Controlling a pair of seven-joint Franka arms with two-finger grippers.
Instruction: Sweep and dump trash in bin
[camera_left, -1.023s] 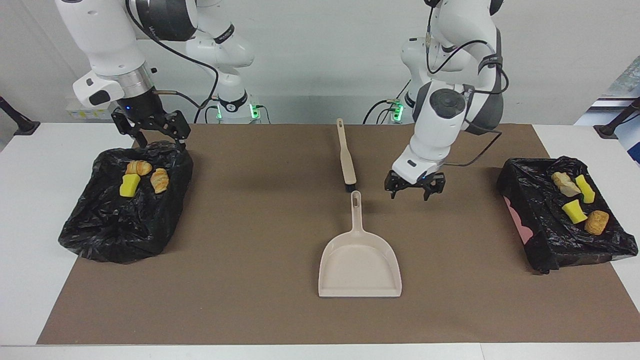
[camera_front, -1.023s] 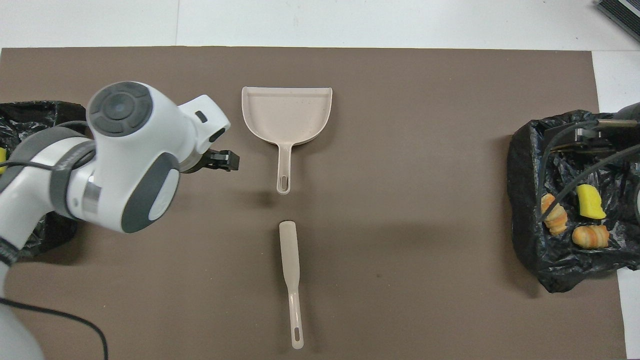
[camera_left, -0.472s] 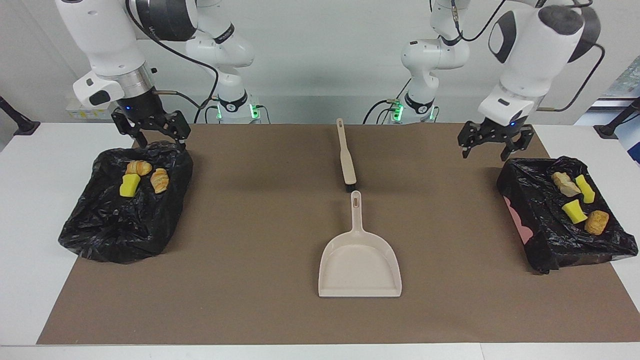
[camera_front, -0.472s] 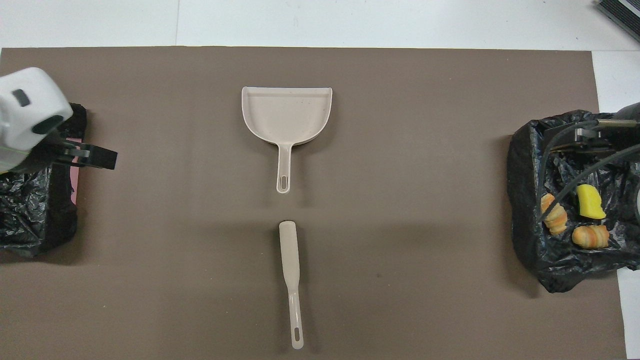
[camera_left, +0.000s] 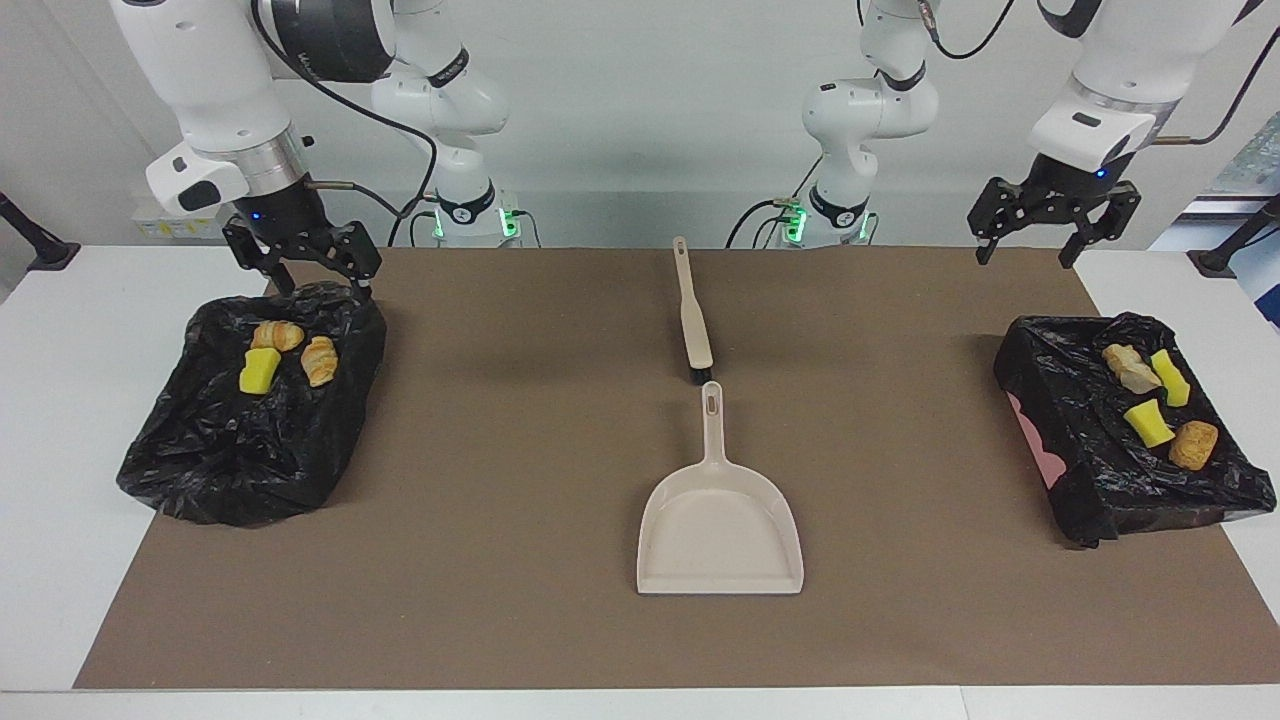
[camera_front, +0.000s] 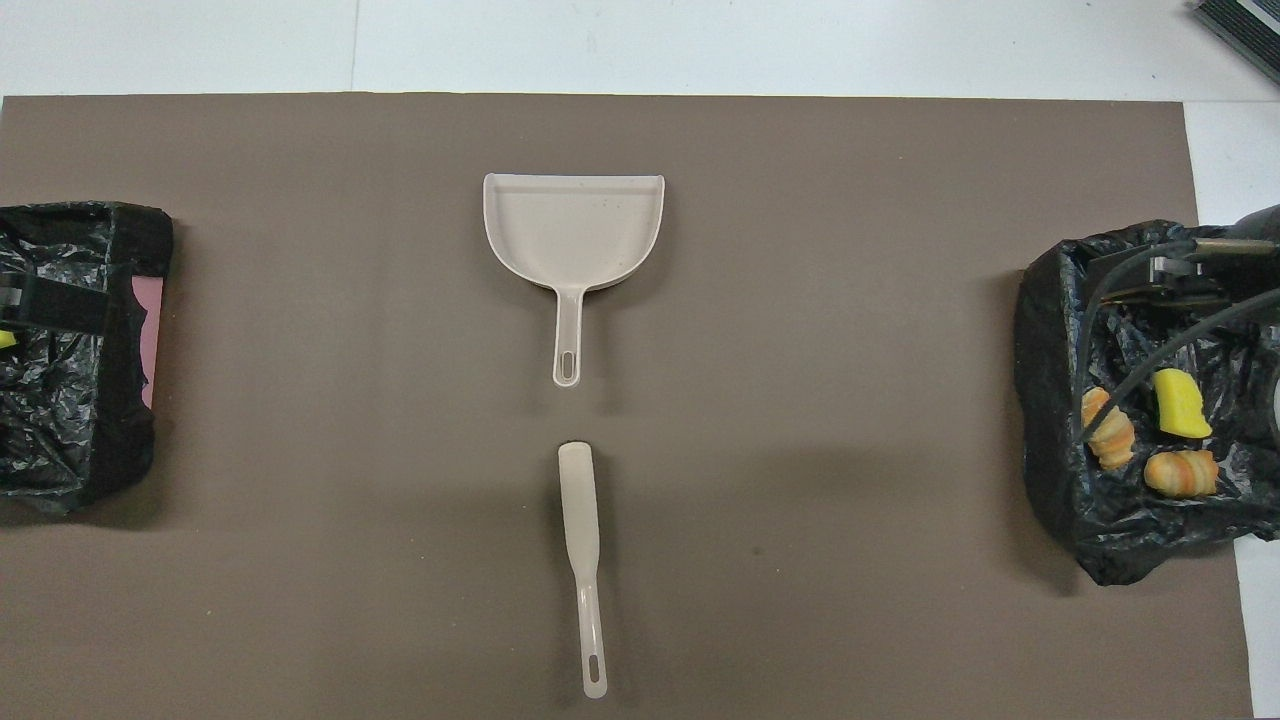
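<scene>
The trash lies in two black-bagged bins. The bin at the right arm's end holds two croissant bits and a yellow sponge chunk; they also show in the overhead view. The bin at the left arm's end holds two bread bits and two sponge chunks. My right gripper is open and empty over its bin's rim. My left gripper is open and empty, raised over the mat beside its bin.
A beige dustpan lies mid-mat with its handle toward the robots. A beige brush lies just nearer to the robots, in line with that handle. A brown mat covers the white table.
My left gripper has risen from beside the dustpan's handle and swung out to the left arm's end of the table. The right arm has not moved.
</scene>
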